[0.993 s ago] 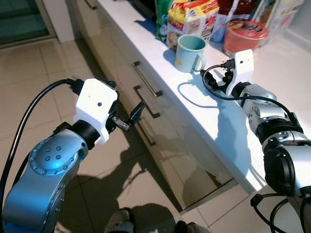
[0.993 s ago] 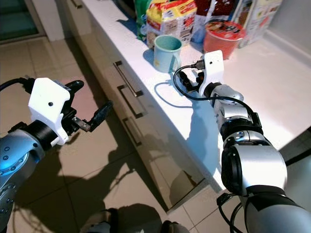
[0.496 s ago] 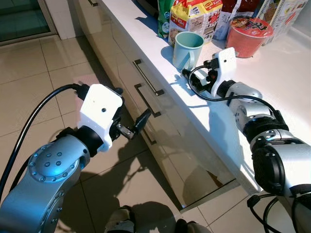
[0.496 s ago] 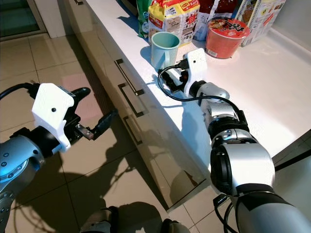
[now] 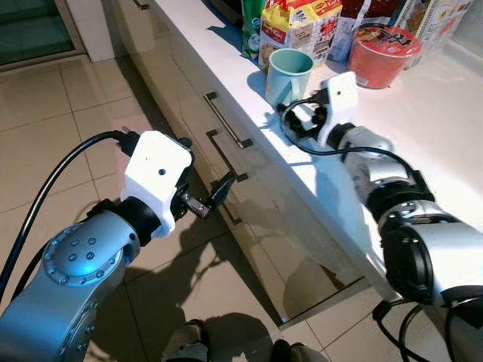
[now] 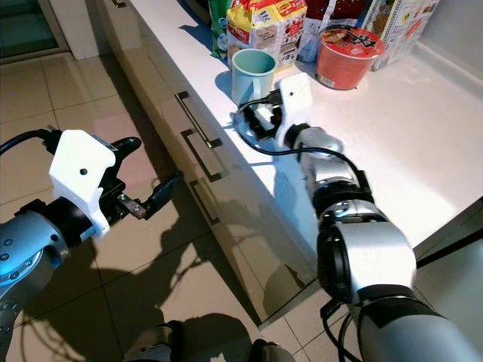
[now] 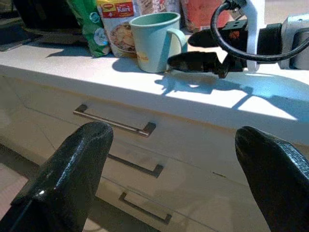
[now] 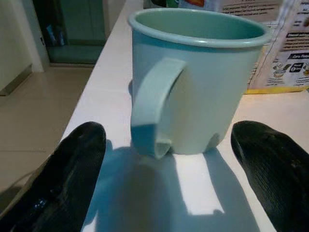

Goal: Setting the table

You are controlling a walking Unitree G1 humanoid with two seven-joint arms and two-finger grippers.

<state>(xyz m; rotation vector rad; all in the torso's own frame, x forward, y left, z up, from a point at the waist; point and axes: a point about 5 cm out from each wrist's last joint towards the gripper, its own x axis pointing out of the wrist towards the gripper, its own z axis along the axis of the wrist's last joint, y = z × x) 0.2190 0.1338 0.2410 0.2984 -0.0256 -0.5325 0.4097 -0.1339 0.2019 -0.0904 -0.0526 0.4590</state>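
— Right gripper (image 8: 164,159), status?
— Fingers (image 8: 63,179) spread wide, gripping nothing, sitting just short of the pale green ceramic mug (image 8: 193,77), handle facing it.
— Mug location?
— Standing upright on the white counter (image 6: 392,128), before yellow noodle packets (image 6: 260,30). Left gripper (image 5: 200,196) is hanging open beside the drawers (image 5: 226,143).

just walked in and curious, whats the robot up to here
The right gripper hovers just short of the pale green mug on the white counter, fingers open on either side of its handle, not touching. The left gripper hangs open beside the drawers, holding nothing.
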